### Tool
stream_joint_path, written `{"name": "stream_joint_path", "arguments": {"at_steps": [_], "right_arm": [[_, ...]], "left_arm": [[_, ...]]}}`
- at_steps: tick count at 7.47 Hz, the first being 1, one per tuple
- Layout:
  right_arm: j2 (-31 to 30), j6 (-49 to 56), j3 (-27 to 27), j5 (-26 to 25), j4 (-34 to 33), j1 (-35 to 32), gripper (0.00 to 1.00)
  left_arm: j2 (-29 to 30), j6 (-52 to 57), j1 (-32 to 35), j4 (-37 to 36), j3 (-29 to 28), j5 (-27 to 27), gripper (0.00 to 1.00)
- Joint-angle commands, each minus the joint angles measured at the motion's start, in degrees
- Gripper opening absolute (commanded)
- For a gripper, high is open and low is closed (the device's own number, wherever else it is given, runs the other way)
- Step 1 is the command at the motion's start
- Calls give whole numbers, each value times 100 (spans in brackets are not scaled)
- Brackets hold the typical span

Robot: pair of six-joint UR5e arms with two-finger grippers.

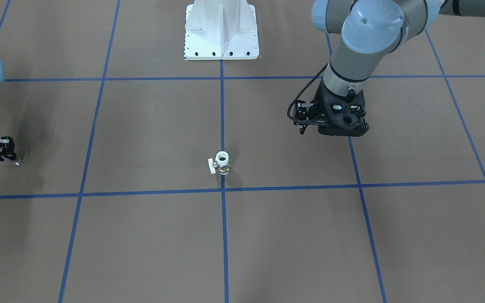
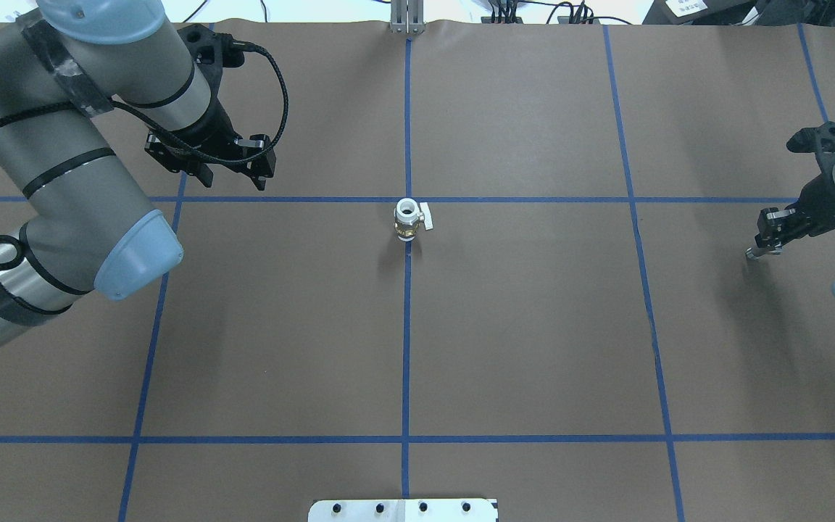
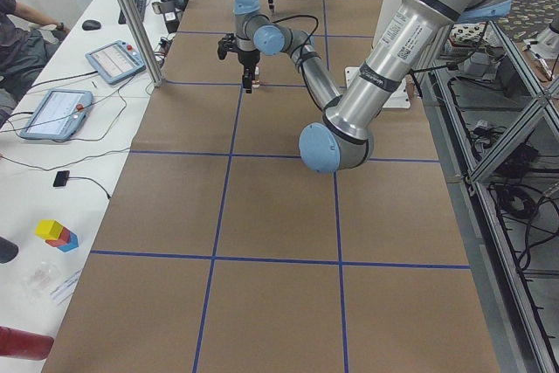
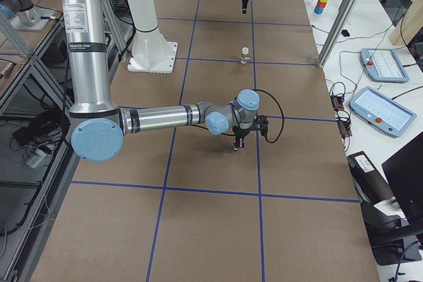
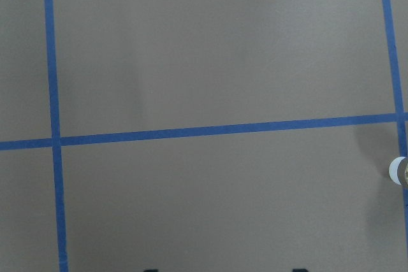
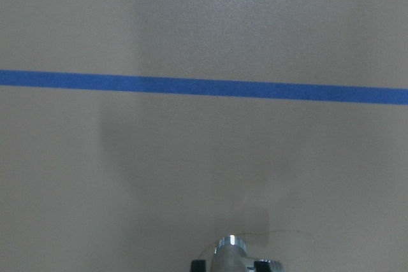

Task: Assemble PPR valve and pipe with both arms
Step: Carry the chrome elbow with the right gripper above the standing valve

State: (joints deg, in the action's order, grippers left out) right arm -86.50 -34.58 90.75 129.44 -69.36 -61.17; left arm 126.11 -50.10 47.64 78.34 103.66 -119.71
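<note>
The PPR valve stands upright at the table's centre on a blue tape line. Its white open end faces up, its body is brass, and its small white handle sticks out sideways; it also shows in the overhead view. My left gripper hangs open and empty above the table, a grid cell away from the valve, which only peeks into the left wrist view's right edge. My right gripper is far off at the table's other side, shut on the shiny silver pipe, low over the paper.
The white bolted pedestal stands at the robot's side of the table. Blue tape lines divide the brown paper cover. A side bench carries tablets and coloured blocks, and a person's arm rests there.
</note>
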Motion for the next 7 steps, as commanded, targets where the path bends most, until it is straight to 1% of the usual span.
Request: {"name": "stream_joint_path", "arguments": {"at_steps": [1,2,3,4,5,6,7], "right_arm": [[106,-83,293,37,-85,0,0],[325,-406,312,37,-95,0,0],[814,-853,312,37,-417,17,0],[1489,-1231,329,37,-1090,70,0],[2244,-1922,321,-7,-1706,349,0],[2817,-2721,260,-50,-1912,621,0],[3145,-3373,216,-181,-1914,894,0]], "left_arm": [[-7,9,9,-12,40,0,76],[-33,26,61,-12,101,0,76],[-242,96,70,6,267,0,76],[-427,349,114,-3,434,0,76],[-646,534,149,-3,575,-9,76],[-797,797,202,6,620,-9,76],[-972,991,237,32,620,-18,76]]}}
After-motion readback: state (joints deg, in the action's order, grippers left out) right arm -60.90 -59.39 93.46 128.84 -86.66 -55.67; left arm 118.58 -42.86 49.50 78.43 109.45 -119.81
